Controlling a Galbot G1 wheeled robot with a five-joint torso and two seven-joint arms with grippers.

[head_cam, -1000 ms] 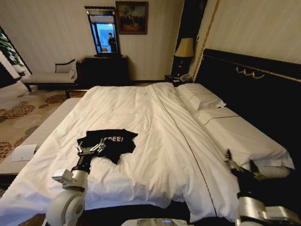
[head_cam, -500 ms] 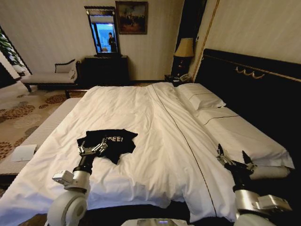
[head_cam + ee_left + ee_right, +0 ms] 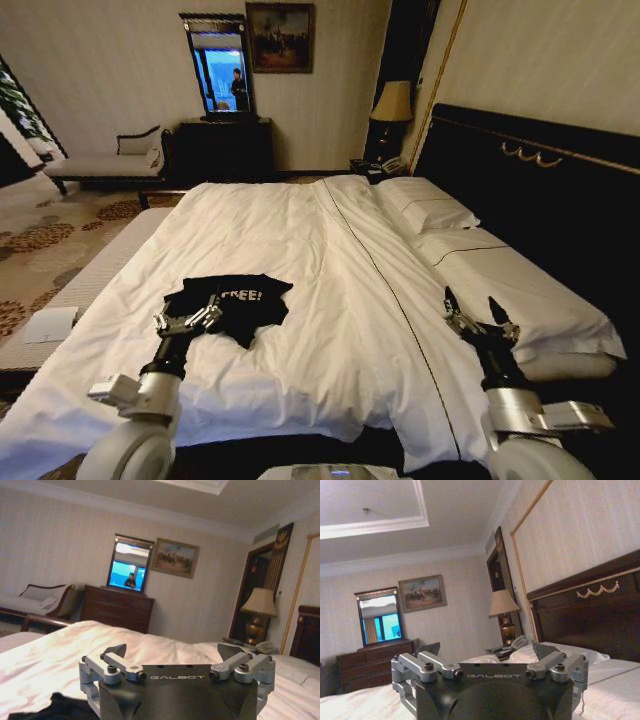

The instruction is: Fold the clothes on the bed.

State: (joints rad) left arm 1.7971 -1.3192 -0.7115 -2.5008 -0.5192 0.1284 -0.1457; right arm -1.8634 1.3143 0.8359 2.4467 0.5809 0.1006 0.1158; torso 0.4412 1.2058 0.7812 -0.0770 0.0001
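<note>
The clothes are one black T-shirt (image 3: 235, 300) with white "FREE!" lettering, lying crumpled on the near left part of the bed (image 3: 340, 270), on its white duvet. My left gripper (image 3: 187, 319) hovers at the shirt's near left edge, open, nothing between its fingers. In the left wrist view that gripper (image 3: 172, 652) stands wide open, and a bit of the black shirt (image 3: 52, 707) shows under it. My right gripper (image 3: 470, 306) is raised over the bed's near right side, far from the shirt. It is open and empty, as the right wrist view (image 3: 485, 650) also shows.
A dark headboard (image 3: 540, 190) and white pillows (image 3: 430, 212) line the right side. A padded bench (image 3: 95, 275) with a white sheet of paper (image 3: 50, 323) runs along the bed's left edge. A chaise (image 3: 105, 160), dresser (image 3: 225, 148) and lamp (image 3: 392, 103) stand at the far wall.
My right gripper has risen and moved forward and left over the bed's right side. My left arm has shifted slightly left, with its gripper still at the shirt's edge.
</note>
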